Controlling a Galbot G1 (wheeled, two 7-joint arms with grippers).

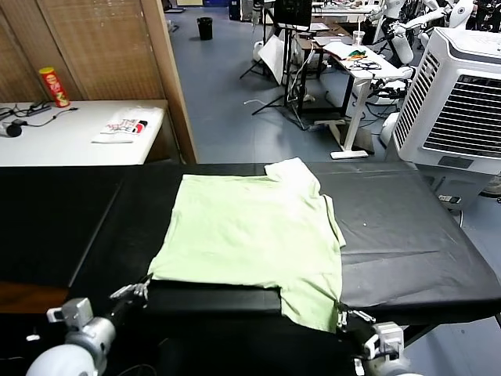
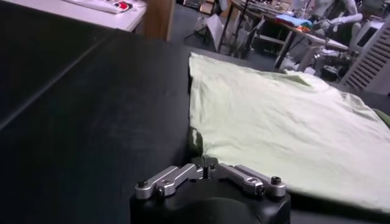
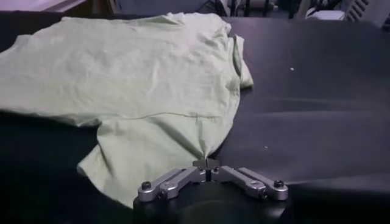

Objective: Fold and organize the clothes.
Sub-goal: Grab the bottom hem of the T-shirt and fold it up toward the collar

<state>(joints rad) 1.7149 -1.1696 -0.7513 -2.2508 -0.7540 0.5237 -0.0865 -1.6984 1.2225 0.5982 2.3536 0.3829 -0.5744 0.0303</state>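
The clothes are one pale green short-sleeved shirt (image 1: 250, 235) lying flat on the black table (image 1: 407, 235), collar toward the right. My left gripper (image 1: 139, 291) is at the shirt's near left corner. In the left wrist view that gripper (image 2: 206, 163) is shut, with the shirt's (image 2: 274, 115) corner gathered into its tips. My right gripper (image 1: 343, 317) is at the near right corner, over the table's front edge. Seen from the right wrist, it (image 3: 207, 162) is shut on a puckered point of the shirt (image 3: 134, 67). No buttons or print show.
A white side table (image 1: 70, 137) at the back left carries a red can (image 1: 53, 86), a white packet (image 1: 121, 125) and cables. A wooden partition (image 1: 168, 70) stands behind the black table. A white air cooler (image 1: 462, 102) stands at the right.
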